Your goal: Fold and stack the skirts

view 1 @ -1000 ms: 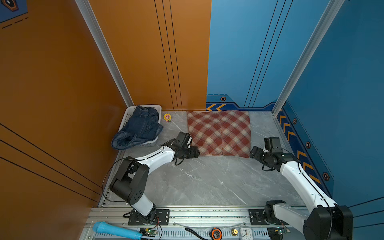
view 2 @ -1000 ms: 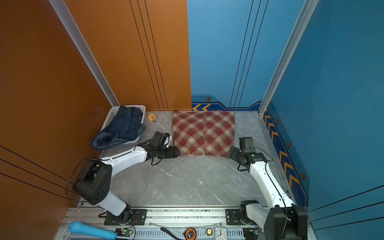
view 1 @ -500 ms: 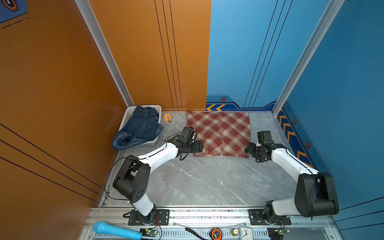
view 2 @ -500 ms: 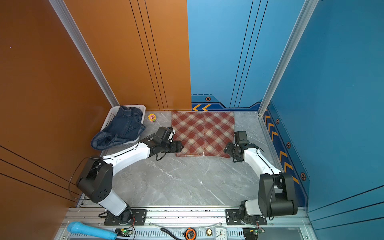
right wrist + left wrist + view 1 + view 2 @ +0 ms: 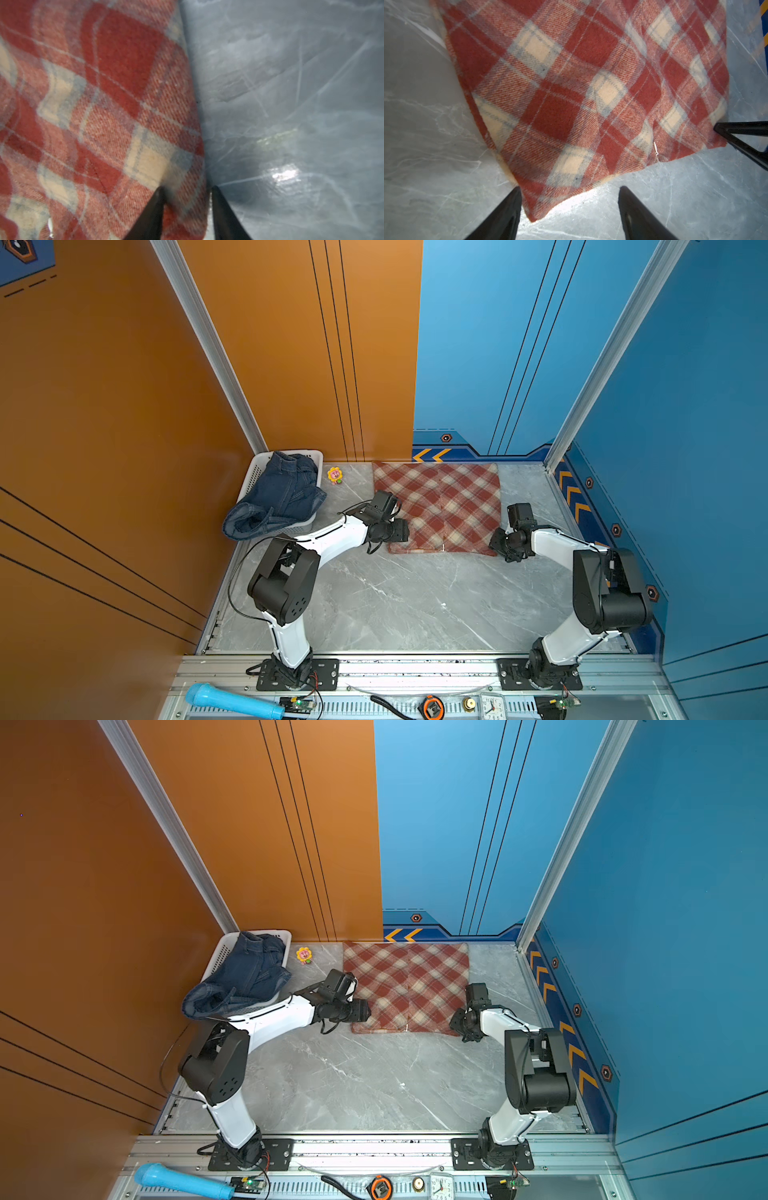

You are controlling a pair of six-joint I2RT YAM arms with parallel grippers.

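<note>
Now, the right gripper is down and the left hovers at the near hem of the plaid skirt (image 5: 440,506), which lies spread flat on the table (image 5: 395,605), with one corner in front of each. This looks like the first fold. To do it well, I'd say each gripper needs a firm bite on its own corner before anything rises. Then both should lift level and carry the hem away together, so the cloth doesn't skew. Right gripper (image 5: 187,188): its jaws stand narrow, one finger on top of the cloth, the other just off the skirt's side edge. The edge lies flat between them and the jaws are still closing, so I don't read that as a pinch on the skirt yet. Left gripper (image 5: 570,189): jaws wide apart, holding nothing, and its corner pokes in between the fingertips, unclamped. The denim skirts (image 5: 282,493) sit heaped in the basket (image 5: 257,464), back beyond the left gripper's wrist and well apart from it.
</note>
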